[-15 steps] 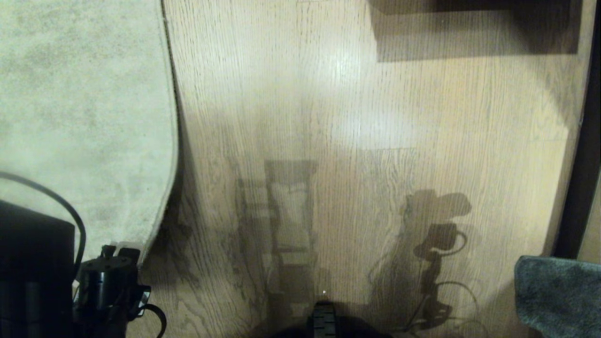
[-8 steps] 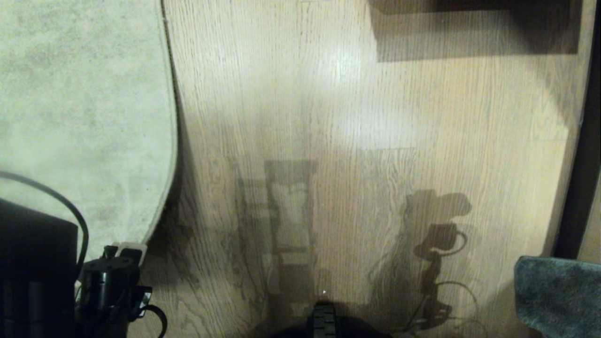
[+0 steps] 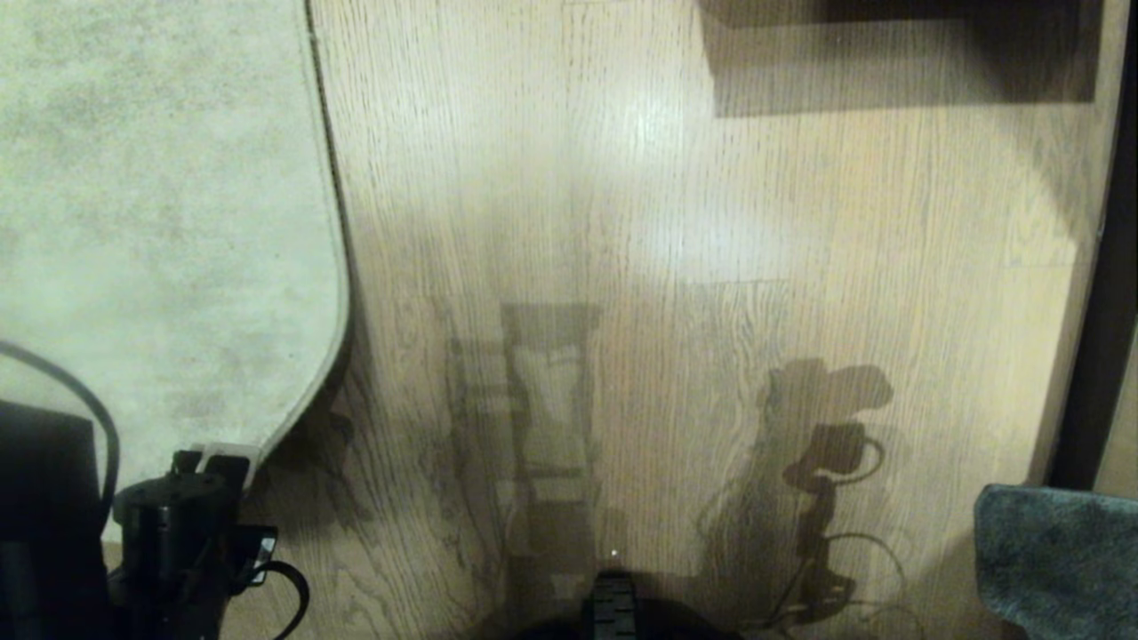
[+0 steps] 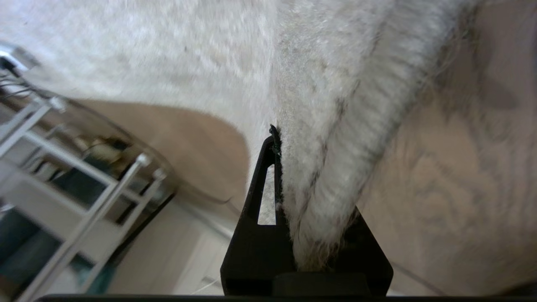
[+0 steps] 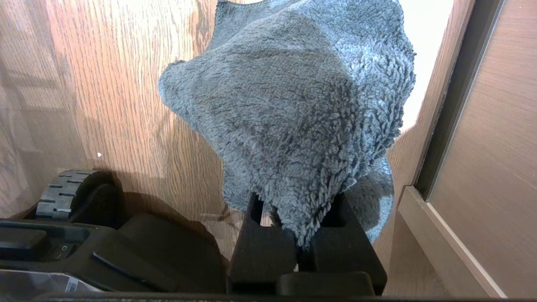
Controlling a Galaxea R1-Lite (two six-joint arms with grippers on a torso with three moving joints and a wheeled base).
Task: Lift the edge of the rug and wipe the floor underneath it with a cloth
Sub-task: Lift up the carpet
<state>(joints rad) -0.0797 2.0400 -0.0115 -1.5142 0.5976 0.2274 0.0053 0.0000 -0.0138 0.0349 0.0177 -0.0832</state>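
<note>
Wood floor (image 3: 711,222) w/ rug edge (image 3: 333,267) pinched near-left by left gripper (image 4: 280,176), right gripper (image 5: 304,247) clamping cloth (image 5: 293,105): thin bite, pile could slip out mid-lift.

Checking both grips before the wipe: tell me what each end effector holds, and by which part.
The left end effector pinches the rug by its edge, near the corner. The right end effector clamps the cloth by a bunched fold at its border.

The floor (image 3: 676,204) lies open and bare in the middle between the rug edge (image 3: 331,222) on the left and a dark door frame (image 3: 1098,293) on the right, with a dark furniture base (image 3: 898,11) blocking the far side.
</note>
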